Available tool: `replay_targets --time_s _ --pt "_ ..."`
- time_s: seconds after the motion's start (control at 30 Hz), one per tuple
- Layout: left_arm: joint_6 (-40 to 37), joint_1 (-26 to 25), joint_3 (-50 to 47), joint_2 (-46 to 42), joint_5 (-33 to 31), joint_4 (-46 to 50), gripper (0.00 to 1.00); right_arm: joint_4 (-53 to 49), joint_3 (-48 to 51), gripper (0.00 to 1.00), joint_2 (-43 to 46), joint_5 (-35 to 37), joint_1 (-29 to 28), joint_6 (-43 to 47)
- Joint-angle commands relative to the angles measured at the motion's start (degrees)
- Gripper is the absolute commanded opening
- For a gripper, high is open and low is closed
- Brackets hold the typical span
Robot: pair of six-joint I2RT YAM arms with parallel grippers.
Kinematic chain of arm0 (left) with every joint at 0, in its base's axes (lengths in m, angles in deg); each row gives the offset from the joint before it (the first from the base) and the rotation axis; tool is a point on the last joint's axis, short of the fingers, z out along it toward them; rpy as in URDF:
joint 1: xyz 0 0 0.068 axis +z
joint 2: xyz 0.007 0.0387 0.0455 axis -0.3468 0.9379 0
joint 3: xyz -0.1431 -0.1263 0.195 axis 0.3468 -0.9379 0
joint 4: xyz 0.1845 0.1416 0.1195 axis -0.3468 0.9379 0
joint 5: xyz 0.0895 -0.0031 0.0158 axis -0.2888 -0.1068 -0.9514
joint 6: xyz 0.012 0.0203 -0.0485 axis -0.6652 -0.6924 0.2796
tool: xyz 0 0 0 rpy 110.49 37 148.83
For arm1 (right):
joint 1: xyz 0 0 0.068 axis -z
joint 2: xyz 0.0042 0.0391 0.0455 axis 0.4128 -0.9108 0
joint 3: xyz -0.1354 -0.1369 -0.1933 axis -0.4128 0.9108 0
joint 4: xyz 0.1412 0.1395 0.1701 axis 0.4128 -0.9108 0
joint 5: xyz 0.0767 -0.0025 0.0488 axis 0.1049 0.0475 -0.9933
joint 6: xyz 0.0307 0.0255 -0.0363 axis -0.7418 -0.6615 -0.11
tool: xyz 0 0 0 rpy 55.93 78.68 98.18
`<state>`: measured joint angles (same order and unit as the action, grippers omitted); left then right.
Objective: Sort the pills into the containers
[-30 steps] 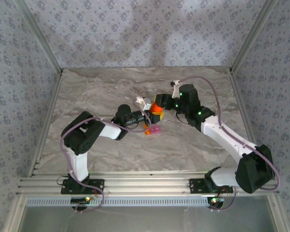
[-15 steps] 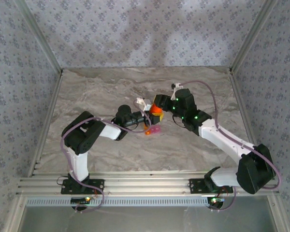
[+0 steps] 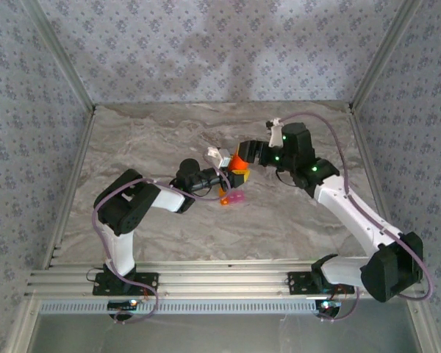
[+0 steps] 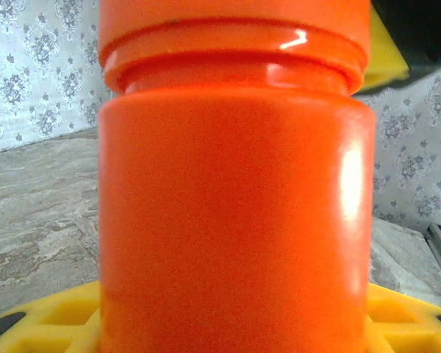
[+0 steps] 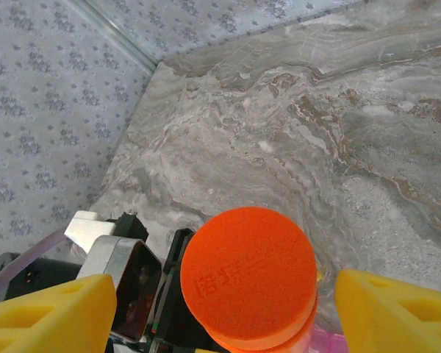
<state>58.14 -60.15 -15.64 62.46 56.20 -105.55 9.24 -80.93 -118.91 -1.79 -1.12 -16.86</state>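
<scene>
1. Overhead, both arms are seen meeting above the middle of the marble-patterned table (image 3: 147, 140). The left gripper (image 3: 231, 175) and the right gripper (image 3: 242, 154) are brought close around an orange pill bottle (image 3: 237, 163).
2. From that height the containers (image 3: 232, 197) are also made out. They are two tiny translucent boxes joined side by side, one orange and one pink. They are set on the table just below the left gripper's tip, on the near side of the bottle.
3. Close up from the left wrist, the bottle's surface is shown as a smooth, glossy cylinder with a ridged neck under its lid. It is held upright between yellow pads (image 4: 44, 320), so the left gripper is clamped on it.
4. From the right wrist, the cap (image 5: 246, 268) is seen from above as a matte round disc stamped with raised characters. A sliver of pink is glimpsed beneath its edge.
5. The right gripper's yellow, foam-like fingers (image 5: 51, 316) are spread wide. A clear gap is left on each side of the cap and nothing is gripped.
6. The table is enclosed by grey walls (image 3: 206, 44) papered with a small floral print.
</scene>
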Motion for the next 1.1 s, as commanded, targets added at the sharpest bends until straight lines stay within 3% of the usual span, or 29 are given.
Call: replay_targets --time_s 0.0,0.3,0.5,1.07 --pt "0.86 0.35 1.23 0.06 -0.03 -3.17 0.0 -5.81 -4.02 0.79 -1.97 -7.14 2.87 8.36" --pt "1.64 0.56 1.74 0.34 1.52 -3.19 0.0 -6.89 -9.87 0.76 -9.47 -18.98 5.54 16.87" --pt "1.7 0.57 1.51 0.24 1.74 -3.45 0.0 -8.02 -10.6 0.72 -10.97 -19.01 5.04 17.45" --pt "1.79 0.67 1.32 0.06 1.52 -3.62 0.0 -9.78 -10.93 0.47 -12.57 -18.12 3.64 17.46"
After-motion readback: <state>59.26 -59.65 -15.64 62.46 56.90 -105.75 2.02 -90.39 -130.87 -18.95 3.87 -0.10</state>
